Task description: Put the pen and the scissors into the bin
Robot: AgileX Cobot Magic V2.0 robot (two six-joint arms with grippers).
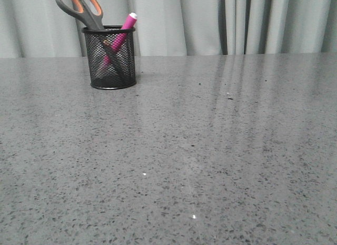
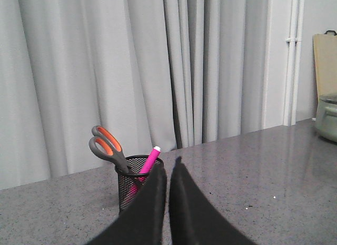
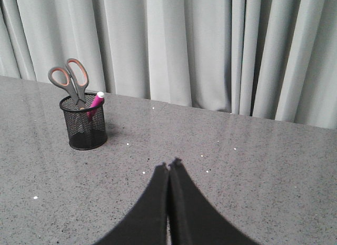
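The black mesh bin [image 1: 110,58] stands upright at the far left of the grey table. The scissors [image 1: 80,9] stand in it blades down, with the orange-lined loops above the rim. The pink pen [image 1: 122,33] leans inside it, its white cap above the rim. No gripper shows in the front view. In the left wrist view the bin [image 2: 131,184], scissors [image 2: 108,147] and pen [image 2: 150,160] sit just beyond my left gripper [image 2: 169,163], which is shut and empty. In the right wrist view the bin [image 3: 83,124], scissors [image 3: 68,81] and pen [image 3: 95,104] are far from my right gripper [image 3: 170,164], also shut and empty.
A grey curtain [image 1: 210,21] hangs behind the table's far edge. A pale green pot [image 2: 327,118] and a wooden board [image 2: 324,60] show at the side in the left wrist view. Bare speckled tabletop [image 1: 210,150] spreads in front of and to the right of the bin.
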